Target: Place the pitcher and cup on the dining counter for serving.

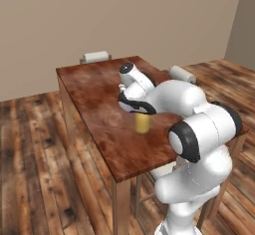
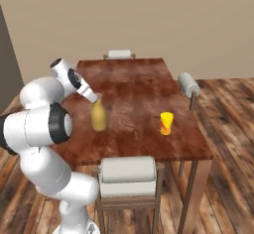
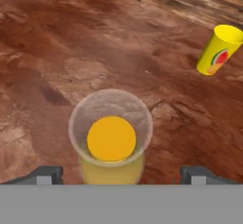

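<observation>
The pitcher (image 3: 111,140) stands upright on the table (image 2: 134,94), directly below the gripper (image 3: 121,174), whose jaws are spread wide on either side, touching nothing. The cup (image 2: 166,123) stands well apart.

Tabletop open — only pitcher (image 2: 98,115), cup (image 2: 166,123) stand.

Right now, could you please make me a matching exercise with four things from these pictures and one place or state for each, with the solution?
Things:
1. pitcher
2. cup
3. gripper
4. stool

Places or states:
A. pushed in at the near end of the dining counter
B. open, a finger on either side of the glass
C. stands alone near the counter's right edge
D. upright below the hand, orange inside

Pairs: 1-D, 2-C, 3-B, 4-A
</observation>
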Controlling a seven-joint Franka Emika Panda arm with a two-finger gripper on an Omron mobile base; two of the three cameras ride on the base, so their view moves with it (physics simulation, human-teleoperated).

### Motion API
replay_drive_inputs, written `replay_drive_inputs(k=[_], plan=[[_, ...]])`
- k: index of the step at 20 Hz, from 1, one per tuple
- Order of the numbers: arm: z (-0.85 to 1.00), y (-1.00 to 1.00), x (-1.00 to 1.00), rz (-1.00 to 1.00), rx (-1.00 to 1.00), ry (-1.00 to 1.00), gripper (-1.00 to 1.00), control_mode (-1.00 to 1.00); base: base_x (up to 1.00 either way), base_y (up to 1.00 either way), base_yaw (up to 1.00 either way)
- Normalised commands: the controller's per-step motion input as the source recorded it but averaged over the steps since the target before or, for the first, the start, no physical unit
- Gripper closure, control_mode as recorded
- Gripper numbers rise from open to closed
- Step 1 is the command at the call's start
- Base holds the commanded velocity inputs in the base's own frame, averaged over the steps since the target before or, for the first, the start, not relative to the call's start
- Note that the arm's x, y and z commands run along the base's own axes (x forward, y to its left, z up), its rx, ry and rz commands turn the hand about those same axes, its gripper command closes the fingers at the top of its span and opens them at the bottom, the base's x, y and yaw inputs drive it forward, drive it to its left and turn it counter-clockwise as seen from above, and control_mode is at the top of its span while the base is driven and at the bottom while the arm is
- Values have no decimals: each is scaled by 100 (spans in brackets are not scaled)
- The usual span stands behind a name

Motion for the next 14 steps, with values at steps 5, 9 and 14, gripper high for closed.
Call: replay_drive_inputs(k=[5,9,14], plan=[[26,0,-72,2,0,-1,-100,-100,0,0,0],[27,-1,-100,9,0,-4,-100,-100,0,0,0],[22,-15,-100,19,0,-7,-100,-100,0,0,0]])
